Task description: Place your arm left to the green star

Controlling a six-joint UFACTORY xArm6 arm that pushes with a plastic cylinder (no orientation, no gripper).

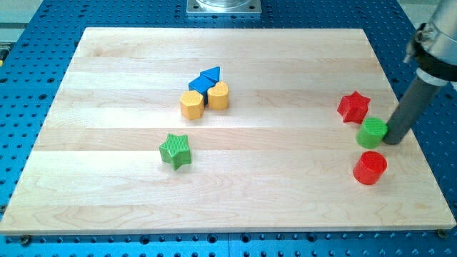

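Note:
The green star lies on the wooden board, left of the middle and toward the view's bottom. My tip is far off at the view's right, near the board's right edge. It stands right beside a green round block, touching or nearly touching its right side. The rod rises from the tip toward the view's top right corner.
A red star lies just above the green round block and a red round block just below it. Near the middle top, two yellow blocks and a blue triangle with a blue block cluster together.

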